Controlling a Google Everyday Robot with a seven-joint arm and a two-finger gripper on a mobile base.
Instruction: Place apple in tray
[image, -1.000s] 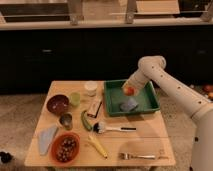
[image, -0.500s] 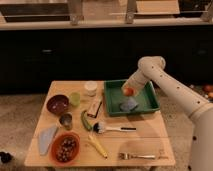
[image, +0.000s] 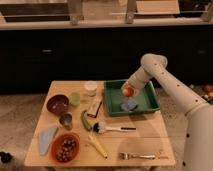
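Two bowls (image: 57, 104), pincer (image: 127, 88) over tray (image: 148, 103)

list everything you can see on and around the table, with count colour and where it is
table: 1, light wood, centre of view
tray: 1, green, back right of table
wrist disc: 1, red-orange, over the tray at the gripper
blue-grey gripper fingers: over the tray
bowl: 1, maroon, left side
bowl of nuts: 1, orange, front left
green cup: 1, beside the maroon bowl
white cup: 1, back centre
metal cup: 1, left of centre
cloth: 1, pale blue-grey, front left edge
cucumber: 1, green, centre
banana: 1, yellow, front centre
brush: 1, dark head, white handle, centre
fork: 1, silver, front right
gripper: 1, white arm from the right, above the tray
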